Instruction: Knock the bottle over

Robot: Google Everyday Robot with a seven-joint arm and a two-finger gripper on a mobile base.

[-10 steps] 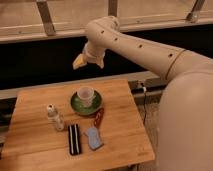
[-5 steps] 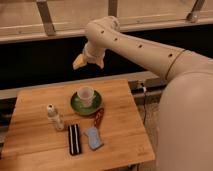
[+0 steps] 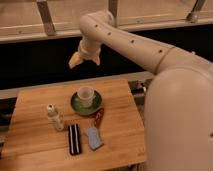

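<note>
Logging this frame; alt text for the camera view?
The cream robot arm's hand hangs in mid-air, well above and apart from the small whitish plastic bottle with white cap, which stands upright on the wooden table, left of a white cup on a green saucer.

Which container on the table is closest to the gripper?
The white cup on the green saucer; the gripper hangs over the far edge of the table, the bottle stands farther away.

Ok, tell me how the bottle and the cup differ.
The bottle is slim and capped; the cup is wide and open-topped. The bottle stands on the table itself; the cup sits on a green saucer. Both are whitish and upright. The gripper hangs well above both.
</note>
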